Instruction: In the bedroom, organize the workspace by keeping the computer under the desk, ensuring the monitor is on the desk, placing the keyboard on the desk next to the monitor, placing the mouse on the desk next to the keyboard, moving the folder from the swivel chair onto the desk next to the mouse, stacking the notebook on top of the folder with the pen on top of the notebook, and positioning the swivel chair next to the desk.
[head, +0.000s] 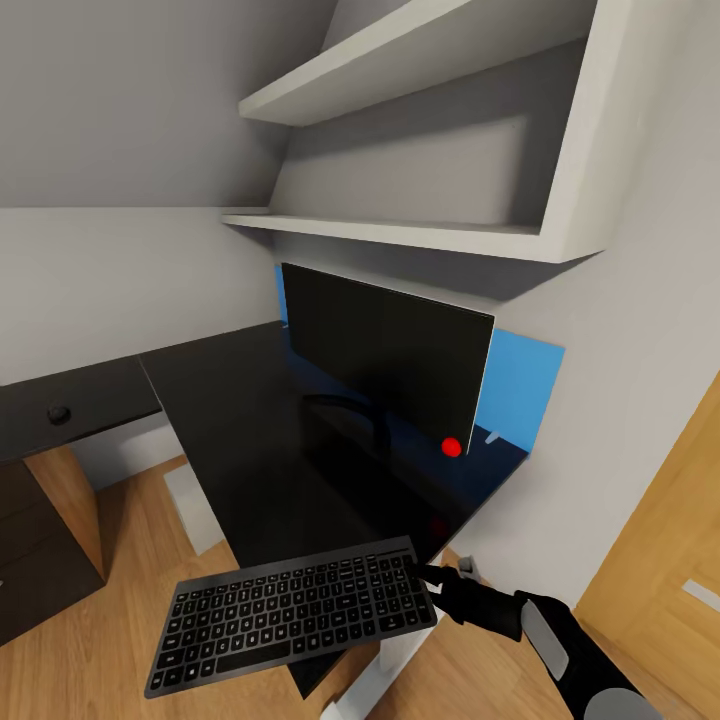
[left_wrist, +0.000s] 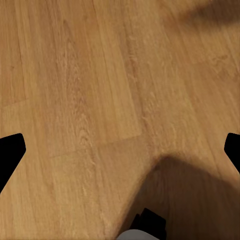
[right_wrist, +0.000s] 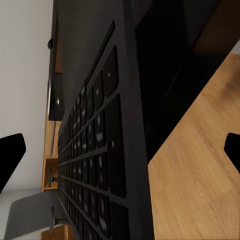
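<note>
Keyboard (head: 292, 612) clamped at one end in right claw (head: 432, 577), overhanging counter (head: 250, 450) edge before monitor (head: 385, 355); left claw (left_wrist: 120, 150) apart

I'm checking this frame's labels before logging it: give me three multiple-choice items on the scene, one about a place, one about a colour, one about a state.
1. Where is the monitor?
A) on the floor
B) on the desk
C) on a shelf

2. What colour is the dot at the monitor's lower corner?
A) red
B) green
C) white

3. What is the right gripper doing with the keyboard?
A) hanging far from it
B) gripping its end
C) pressing its keys

Key: 1 B, its stand rests on the black top. 2 A, plainly red. 3 B, the fingers meet the keyboard's right end at the desk's near edge.
</note>
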